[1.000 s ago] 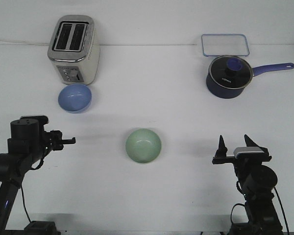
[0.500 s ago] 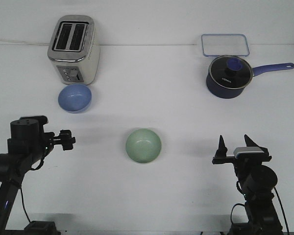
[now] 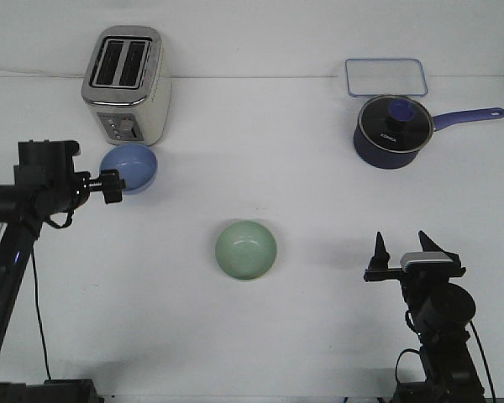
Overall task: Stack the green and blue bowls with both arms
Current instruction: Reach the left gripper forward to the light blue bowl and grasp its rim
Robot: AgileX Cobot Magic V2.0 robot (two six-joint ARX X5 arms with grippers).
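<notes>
Left gripper (image 3: 111, 186) at frame left overlapping blue bowl (image 3: 133, 166), jaw state unclear, green bowl (image 3: 246, 249) center, right gripper (image 3: 403, 252) lower right, jaws spread.

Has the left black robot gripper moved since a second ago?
Yes. The left black robot gripper has moved up the front view, away from the robot, toward the cream toaster, and now sits at the near rim of the periwinkle blue bowl.

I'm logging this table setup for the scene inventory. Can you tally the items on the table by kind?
Bowls: 2, blue bowl and green bowl
Toasters: 1, toaster
Saucepans: 1, lidded saucepan
Clear containers: 1, rectangular container
Total: 5
</notes>
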